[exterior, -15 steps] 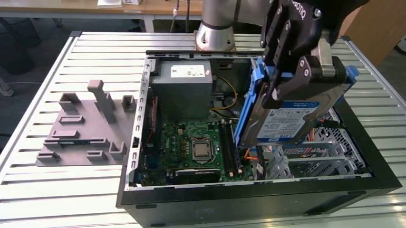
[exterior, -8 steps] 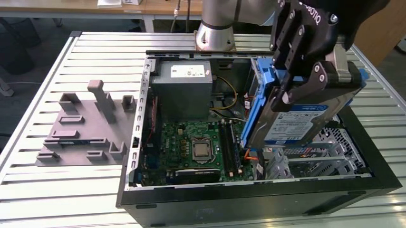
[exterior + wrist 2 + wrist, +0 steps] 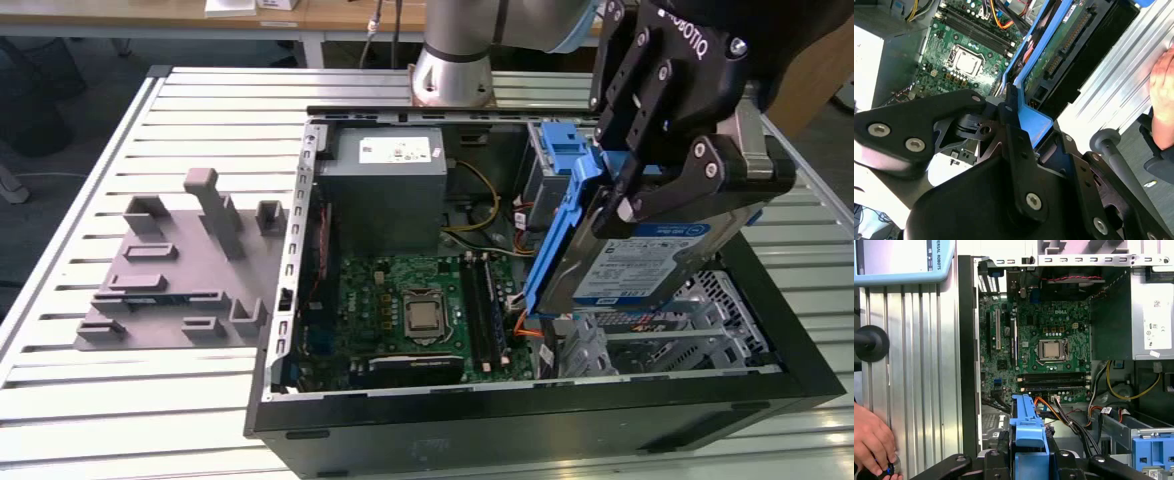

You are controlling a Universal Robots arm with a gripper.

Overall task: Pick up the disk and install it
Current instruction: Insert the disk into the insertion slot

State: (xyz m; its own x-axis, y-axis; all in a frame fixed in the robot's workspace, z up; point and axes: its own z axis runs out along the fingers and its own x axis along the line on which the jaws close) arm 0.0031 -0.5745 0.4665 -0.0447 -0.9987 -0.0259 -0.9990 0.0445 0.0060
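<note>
The gripper [image 3: 674, 190] is clenched on the disk [image 3: 638, 268] — held at a steep tilt — just above the open computer case [image 3: 534, 412].

- The arm [image 3: 454, 45] in the exterior view is a round tube of pale silver-grey metal.
- The claw [image 3: 687, 200] is matt black, built of flat link plates with rounded ends, hinged one on another.
- White lettering [image 3: 691, 35] runs along its black housing.
- Round silver screws [image 3: 879, 130] sit in the link plates in the second wrist view.
- Its fingers [image 3: 1013, 135] are narrow black bars.
</note>
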